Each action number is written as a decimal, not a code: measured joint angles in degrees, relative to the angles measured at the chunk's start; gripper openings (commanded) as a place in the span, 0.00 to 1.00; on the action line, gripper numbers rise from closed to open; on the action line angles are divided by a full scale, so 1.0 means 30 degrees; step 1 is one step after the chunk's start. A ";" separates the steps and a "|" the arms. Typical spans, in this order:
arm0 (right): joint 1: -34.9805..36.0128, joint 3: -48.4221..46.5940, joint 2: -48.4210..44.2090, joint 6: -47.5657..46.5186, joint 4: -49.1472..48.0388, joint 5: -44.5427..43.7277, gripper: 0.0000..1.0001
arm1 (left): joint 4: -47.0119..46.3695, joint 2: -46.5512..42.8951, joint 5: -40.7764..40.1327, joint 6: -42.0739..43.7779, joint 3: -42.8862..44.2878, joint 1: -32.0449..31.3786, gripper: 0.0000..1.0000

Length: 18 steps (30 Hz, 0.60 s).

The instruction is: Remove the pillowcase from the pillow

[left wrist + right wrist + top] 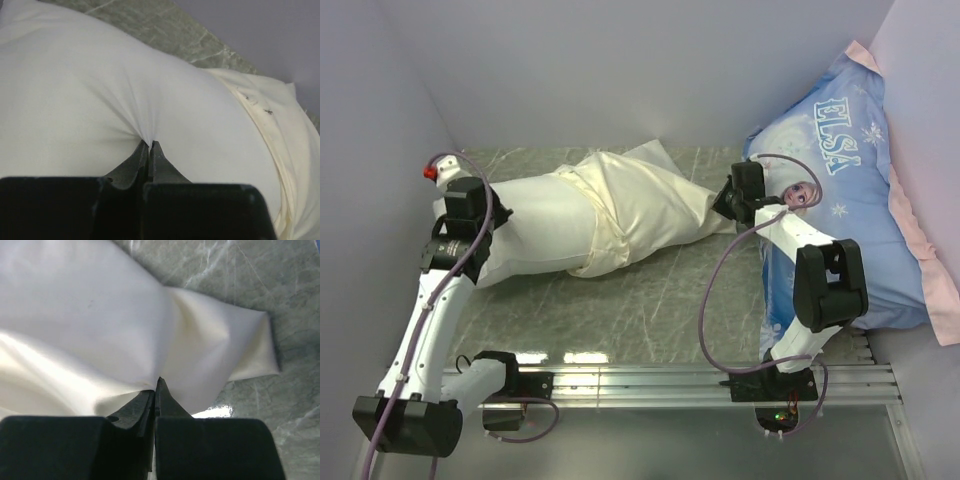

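Pale purple walls [620, 60] stand around a grey-green table [650, 300] with marks like stone. The left pincer [150, 145] is squeezed tight on the white pillow [75, 90]. Its two tips are pressed together with a little pinch of white cloth between them, and the cloth puckers up right at the tips. The bare part of the pillow bulges all around this pincer and just past its tips. Farther off, past the tips and a bit to one side, the cream pillowcase [640, 205] begins, with its open edge bunched round the middle of the pillow. So the pillowcase covers the half of the pillow that is away from the left pincer. The right pincer [157, 385] is shut tight on the other end of the pillowcase. Shiny cloth spreads out from its tips, and one loose corner lies flat on the table, off to the side of those tips. The pillow and pillowcase lie stretched between the two pincers. A big blue pillow [850, 160] with "ELSA" on it and a pink edge lies behind the right pincer, next to the wall.
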<state>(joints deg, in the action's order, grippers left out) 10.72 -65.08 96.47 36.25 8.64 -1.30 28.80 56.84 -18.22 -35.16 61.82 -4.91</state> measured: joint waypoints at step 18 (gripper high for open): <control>0.1515 -0.1013 -0.0619 -0.1115 0.0612 0.0408 0.00 | -0.1661 -0.0510 0.1989 -0.0772 -0.2353 -0.3701 0.99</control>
<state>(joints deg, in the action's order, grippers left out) 15.27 -68.12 94.61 32.91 10.48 -0.08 23.81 55.31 -12.25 -37.47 54.76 -16.01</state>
